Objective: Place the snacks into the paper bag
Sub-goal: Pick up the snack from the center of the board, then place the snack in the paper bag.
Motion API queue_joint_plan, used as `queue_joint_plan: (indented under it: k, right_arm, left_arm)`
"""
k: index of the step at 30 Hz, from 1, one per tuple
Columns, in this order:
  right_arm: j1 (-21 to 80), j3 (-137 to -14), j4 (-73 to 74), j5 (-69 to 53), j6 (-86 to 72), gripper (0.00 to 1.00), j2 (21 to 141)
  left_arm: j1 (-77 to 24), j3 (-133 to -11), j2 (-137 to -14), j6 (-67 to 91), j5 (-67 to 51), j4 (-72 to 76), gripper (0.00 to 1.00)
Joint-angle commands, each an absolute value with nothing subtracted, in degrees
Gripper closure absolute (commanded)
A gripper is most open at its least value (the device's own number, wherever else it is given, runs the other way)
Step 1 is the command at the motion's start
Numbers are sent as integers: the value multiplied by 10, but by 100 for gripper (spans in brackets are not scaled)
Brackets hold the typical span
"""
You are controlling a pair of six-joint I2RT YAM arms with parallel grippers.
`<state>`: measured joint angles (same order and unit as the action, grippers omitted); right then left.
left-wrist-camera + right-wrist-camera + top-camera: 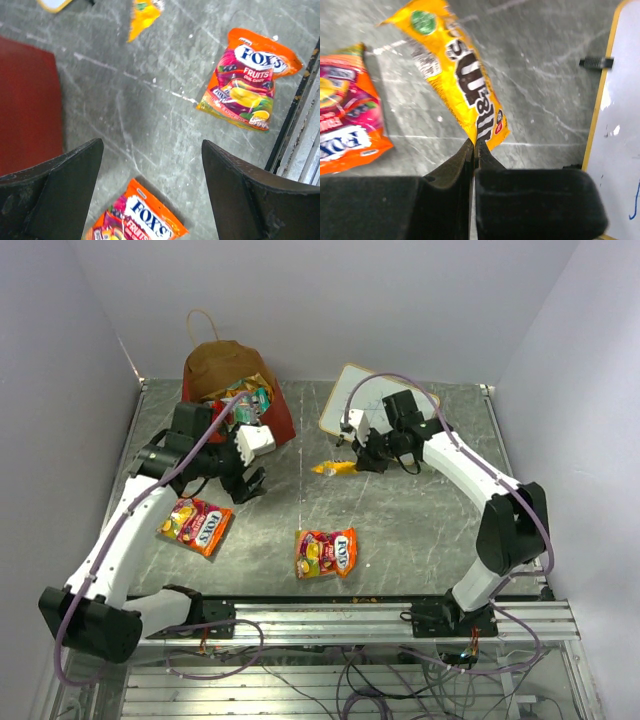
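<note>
Table (420,520): grey marbled top, pale walls around.
Paper bag (212,365): far left corner, mouth open; snack packets (250,395) inside, perhaps one teal, too small to tell.
Left gripper (250,485): fingers wide apart, empty, just beside the bag.
Right gripper (474,150): pinched together on the end of the yellow packet (465,75), near the whiteboard (350,400).
Fox's packets (197,525): two, orange, flat on the table outside the bag.

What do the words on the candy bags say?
"FOX'S FRUITS": orange packet, whole in the left wrist view.
"FOX'S": second orange packet, partly cut off.
"m&m's": yellow packet, letters upside down.
Fine print and whiteboard marks: too small to read.
</note>
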<state>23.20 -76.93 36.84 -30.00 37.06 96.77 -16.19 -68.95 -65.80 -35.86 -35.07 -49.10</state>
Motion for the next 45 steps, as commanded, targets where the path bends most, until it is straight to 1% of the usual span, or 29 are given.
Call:
queue_joint_plan:
  k: [1,6,10,17,19,22,32,41,45]
  right_arm:
    - [229,-810,415,-413,351,100,933]
    - [228,-850,450,-483,331,100,925]
    - [228,-867,464,-529,313,100,919]
    - [228,-852,461,-576,291,100,893]
    - [228,-846,453,-593,281,100,886]
    - [228,-838,444,-609,270,100,880]
    - [228,-815,427,-614,259,100,866]
    - [228,-810,427,-612,261,100,870]
    - [228,-806,427,-605,264,100,871]
  left_arm:
    - [-206,-740,-694,-389,-389,-489,10]
    - [-262,-780,-739,-383,-375,-463,8]
    - [-291,-802,-772,-389,-348,-440,0]
    - [-310,-796,-784,-400,-332,-396,0]
    - [-317,-799,-792,-408,-332,-402,3]
    - [-321,-803,-801,-417,-337,-407,11]
    - [-322,-797,-792,-426,-353,-404,33]
    - [-322,-805,-789,-439,-360,-418,60]
    - [-322,-807,-786,-445,-360,-422,67]
